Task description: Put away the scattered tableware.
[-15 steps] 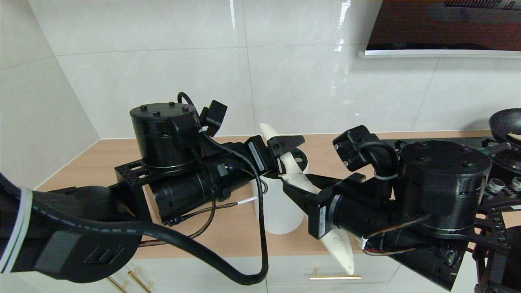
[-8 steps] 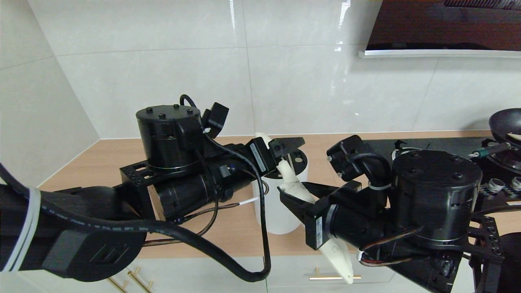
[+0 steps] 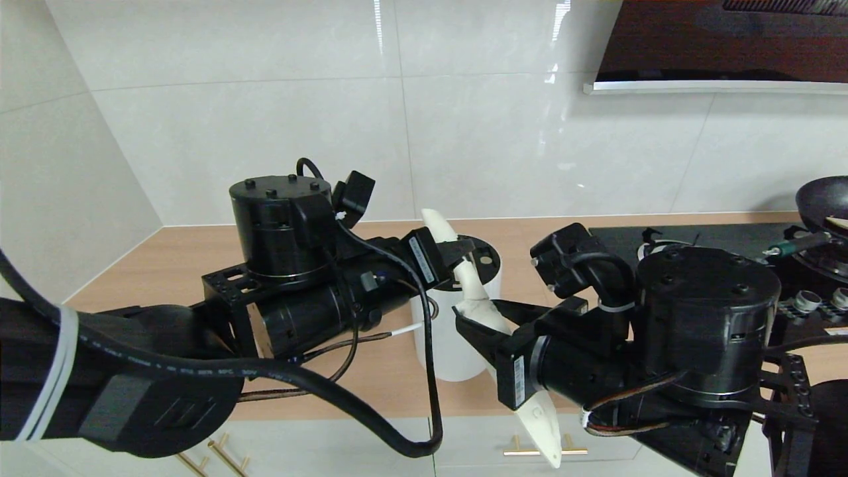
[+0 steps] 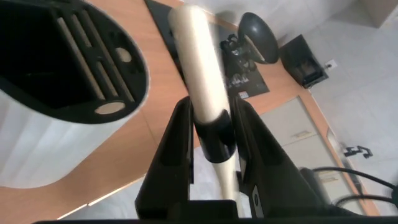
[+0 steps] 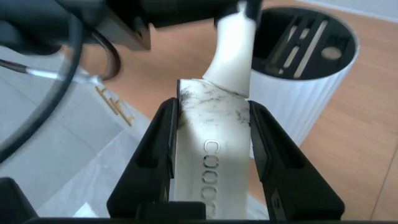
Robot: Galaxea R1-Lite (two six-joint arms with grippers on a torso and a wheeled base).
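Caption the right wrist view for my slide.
The right gripper clamps the white knife by its blade, the left gripper holds the handle, near the white utensil holder.

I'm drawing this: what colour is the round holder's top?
Black, with slots; the holder's side is white. The right wrist view shows it best.
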